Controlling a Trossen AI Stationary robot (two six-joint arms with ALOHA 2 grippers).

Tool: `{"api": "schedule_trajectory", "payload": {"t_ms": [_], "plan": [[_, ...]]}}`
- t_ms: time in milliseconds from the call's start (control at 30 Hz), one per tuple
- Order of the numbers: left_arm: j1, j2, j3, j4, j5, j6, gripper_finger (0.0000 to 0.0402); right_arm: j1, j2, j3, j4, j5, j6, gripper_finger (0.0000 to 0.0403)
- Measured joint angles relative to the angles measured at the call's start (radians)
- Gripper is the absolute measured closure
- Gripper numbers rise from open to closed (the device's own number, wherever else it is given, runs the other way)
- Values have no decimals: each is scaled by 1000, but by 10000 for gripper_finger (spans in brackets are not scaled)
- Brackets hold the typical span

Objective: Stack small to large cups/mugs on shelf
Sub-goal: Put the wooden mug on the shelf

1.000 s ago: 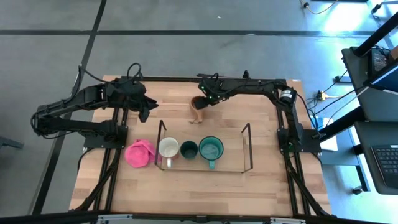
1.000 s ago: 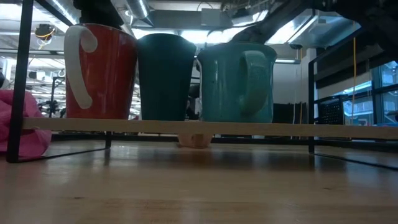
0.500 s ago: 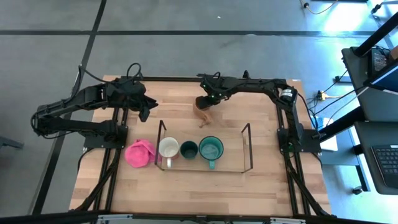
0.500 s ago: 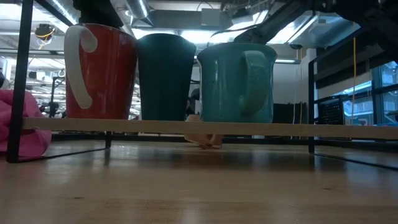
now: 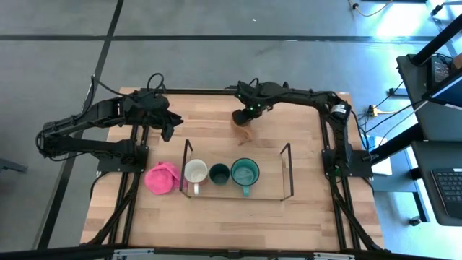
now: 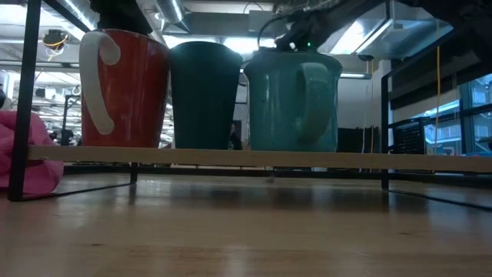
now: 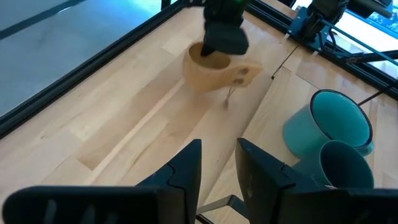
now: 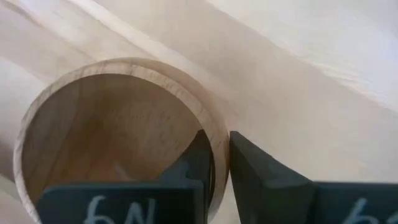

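Observation:
The tan wooden long-handled cup (image 7: pixel 208 65) hangs above the table's far middle, with my right gripper (image 8: pixel 221 163) shut on it; in the high view the cup (image 5: pixel 246 133) shows just below the gripper (image 5: pixel 242 117). On the black wire shelf (image 5: pixel 287 173) stand the white-rimmed mug (image 5: pixel 195 172), the small dark green cup (image 5: pixel 219 173) and the teal mug (image 5: pixel 245 172), left to right, each on its base. My left gripper (image 5: pixel 167 131) waits open at the far left, over bare wood. My right gripper holds the wooden cup by its rim wall (image 8: pixel 219 144), on the side away from the handle (image 7: pixel 247 73). One finger (image 8: pixel 194 163) is inside the bowl and the other (image 8: pixel 252 171) outside. The fingers point down from above. The cup hangs clear of the table, slightly tilted.
A pink lumpy item (image 5: pixel 162 178) lies just left of the shelf. The shelf's right part, beside the teal mug (image 6: pixel 292 100), is bare. The black metal frame (image 5: pixel 328 155) edges the table on all sides.
My right gripper has risen and gone a little toward the table's right edge with the wooden cup. The cup, which stood on the table behind the shelf, tipped and then came up clear of the wood.

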Motion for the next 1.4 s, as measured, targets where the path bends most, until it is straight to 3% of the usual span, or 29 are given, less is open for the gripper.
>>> {"api": "schedule_trajectory", "payload": {"t_ms": [300,567,633,767,967,1400], "plan": [[21,23,0,38,-192,61,308,48,-88,25,-163,57,75,359],[178,56,0,107,-196,210,308,113,-174,25,-255,105,283,356],[240,70,0,113,-157,239,308,128,-198,26,-284,134,338,356],[360,107,0,132,44,272,308,153,-237,26,-373,181,434,356],[453,165,0,140,220,377,309,207,-266,26,-447,219,586,356],[509,198,0,145,354,500,309,420,-267,26,-584,205,920,356]]}}
